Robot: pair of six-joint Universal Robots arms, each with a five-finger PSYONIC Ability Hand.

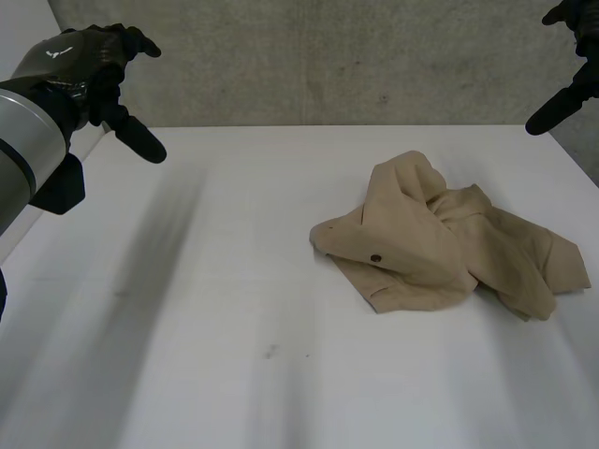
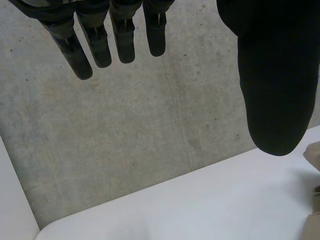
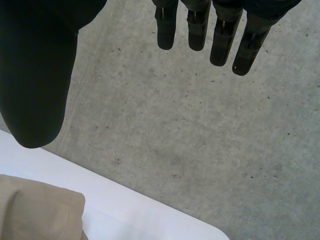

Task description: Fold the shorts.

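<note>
Two spread aloft, left robot hand (image 1: pixel 82 58), right robot hand (image 1: pixel 565 99), crumpled shorts (image 1: pixel 435 241)

1. the shorts (image 1: pixel 440 243) are tan woven cloth, matt and creased, with one small dark button (image 1: pixel 376 258).
2. the desk (image 1: pixel 234 327) is white, smooth and matt.
3. the left hand (image 2: pixel 272 75) and right hand (image 3: pixel 35 75) look black, matt and smooth.
4. the left arm (image 1: pixel 23 140) has a grey shell with a soft sheen.
5. the concrete surface (image 1: pixel 328 65) beyond the desk is grey, rough and speckled.

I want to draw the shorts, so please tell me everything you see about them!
The shorts are tan, woven-looking cloth, crumpled in a loose heap with a raised hump. A small dark button shows near one edge. They lie on the white table, toward the robot's right. Only the table touches them.
</note>
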